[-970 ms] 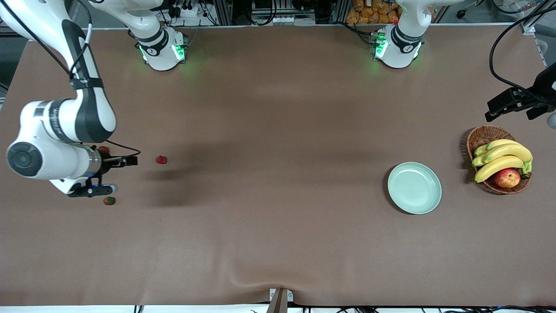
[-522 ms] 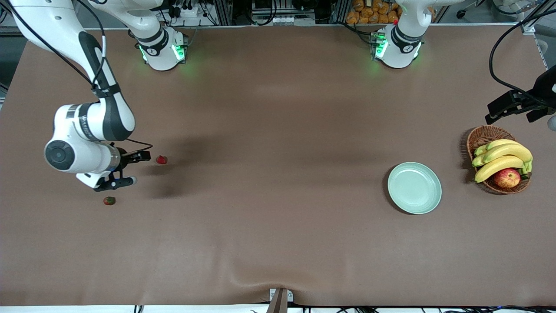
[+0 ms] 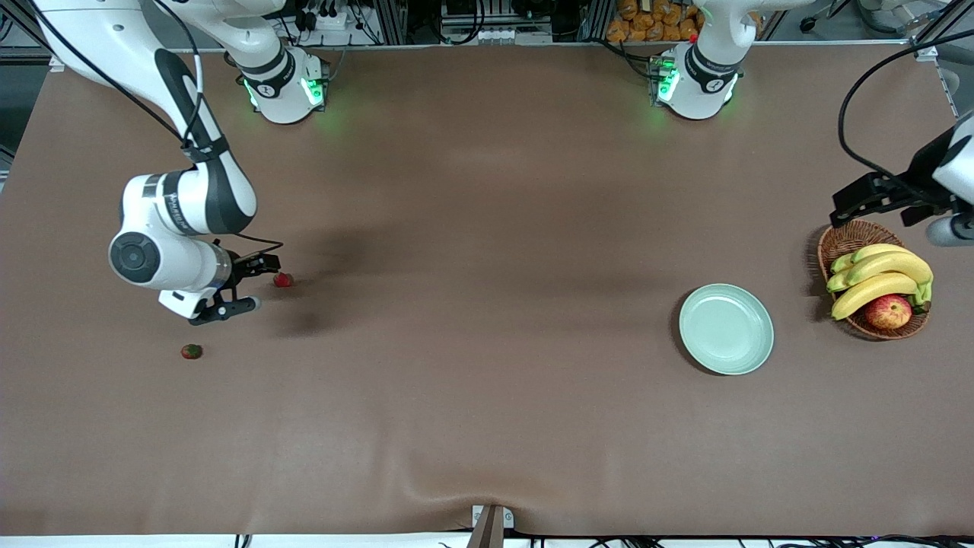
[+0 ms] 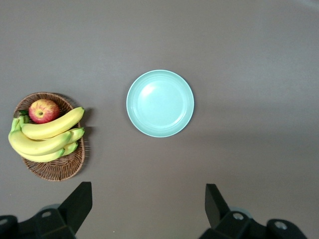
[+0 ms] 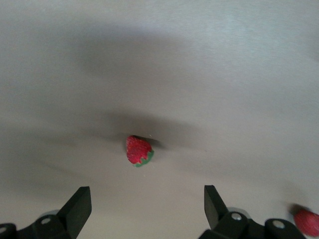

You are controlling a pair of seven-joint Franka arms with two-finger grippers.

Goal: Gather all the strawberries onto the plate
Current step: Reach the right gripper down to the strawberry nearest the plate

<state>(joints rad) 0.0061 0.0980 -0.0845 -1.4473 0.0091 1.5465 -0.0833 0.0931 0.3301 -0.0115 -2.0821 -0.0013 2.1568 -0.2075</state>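
Since a second ago I've swung the right gripper (image 3: 245,285), fingers spread, beside one strawberry (image 3: 283,279) to straddle it, another (image 3: 192,351) waits nearer the camera, while the left gripper (image 3: 898,213) moves slowly, open, high over bare table near the basket (image 3: 841,237), the plate (image 3: 726,329) bare.

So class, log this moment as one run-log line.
right gripper: open, by strawberry | left gripper: open, high over bare table near basket | second strawberry: on table | plate: empty
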